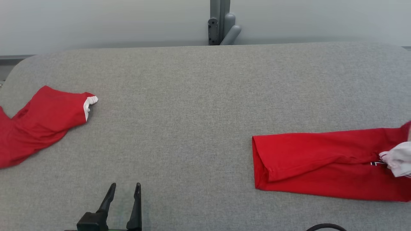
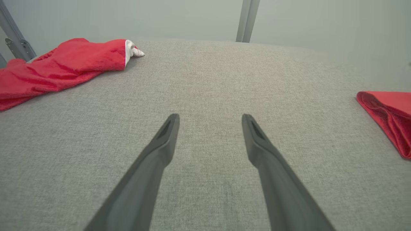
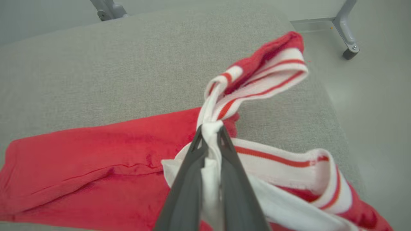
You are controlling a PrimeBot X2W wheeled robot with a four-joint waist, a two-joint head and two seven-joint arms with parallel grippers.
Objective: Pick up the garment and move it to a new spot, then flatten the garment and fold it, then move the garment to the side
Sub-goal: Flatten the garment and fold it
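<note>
The garment [image 1: 321,163] lies lengthwise across the desk [image 1: 205,96], collar [image 3: 257,86] towards the desk's right edge. My right jaws pinch the collar; my left jaws gape empty.

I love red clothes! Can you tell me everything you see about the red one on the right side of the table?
The red garment looks soft, with a white ribbed band striped in red. It lies as a long folded strip on the grey cloth table, near its right edge, its folded end pointing toward the middle. The right gripper is shut on the white band, which bunches up between its fingers.
</note>
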